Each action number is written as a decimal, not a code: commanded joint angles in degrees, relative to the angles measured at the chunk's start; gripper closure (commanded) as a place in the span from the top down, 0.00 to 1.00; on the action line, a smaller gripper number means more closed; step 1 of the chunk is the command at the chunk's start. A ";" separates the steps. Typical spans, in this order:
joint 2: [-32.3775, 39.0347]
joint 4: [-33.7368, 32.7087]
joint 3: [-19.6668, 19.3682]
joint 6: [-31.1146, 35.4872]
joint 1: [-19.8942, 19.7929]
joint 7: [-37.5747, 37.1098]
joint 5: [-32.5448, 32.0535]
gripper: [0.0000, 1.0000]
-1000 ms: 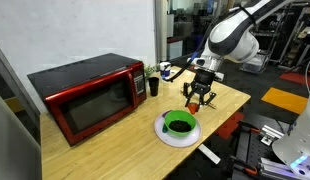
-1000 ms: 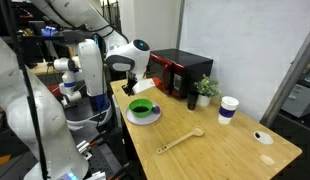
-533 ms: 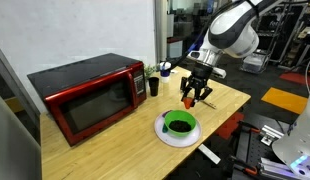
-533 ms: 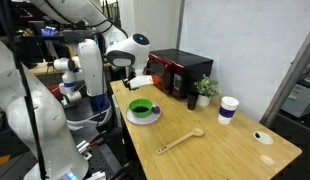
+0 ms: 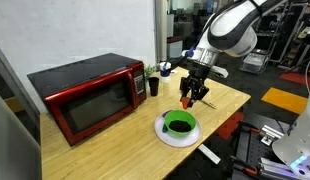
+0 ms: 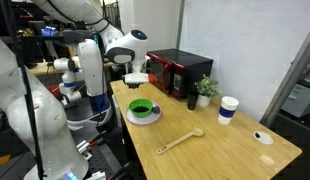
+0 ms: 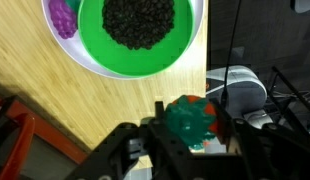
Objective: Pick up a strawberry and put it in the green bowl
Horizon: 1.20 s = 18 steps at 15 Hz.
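Note:
My gripper (image 7: 185, 140) is shut on the strawberry (image 7: 190, 120), a red fruit with a green leafy top. In an exterior view the gripper (image 5: 191, 98) hangs above the table, just beyond the green bowl (image 5: 179, 123). The bowl holds dark beans and stands on a flat white plate (image 5: 165, 137). In the wrist view the bowl (image 7: 92, 42) and the plate (image 7: 199, 27) fill the top of the picture, ahead of the jaws. Bowl (image 6: 141, 108) and gripper (image 6: 136, 82) also show in an exterior view.
A red microwave (image 5: 85, 95) stands at the back of the wooden table, with a dark cup (image 5: 153, 86) beside it. A wooden spoon (image 6: 180, 140), a white cup (image 6: 228, 109) and a small potted plant (image 6: 205, 92) are further along. A purple piece (image 7: 62, 15) lies on the plate.
The gripper, still holding the strawberry, has risen a little and drifted sideways toward the bowl. Bowl and plate have not moved.

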<state>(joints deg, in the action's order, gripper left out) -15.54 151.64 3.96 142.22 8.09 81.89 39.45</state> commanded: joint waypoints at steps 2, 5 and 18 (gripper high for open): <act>0.43 -0.20 -1.28 0.06 1.76 -3.71 -2.21 0.23; 0.57 -0.21 -1.49 0.03 2.15 -4.14 -2.36 0.48; 1.40 -0.76 -1.16 1.16 2.02 -5.60 -2.46 0.23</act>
<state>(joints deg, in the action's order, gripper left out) -14.93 151.43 3.50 142.19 9.12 78.18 37.62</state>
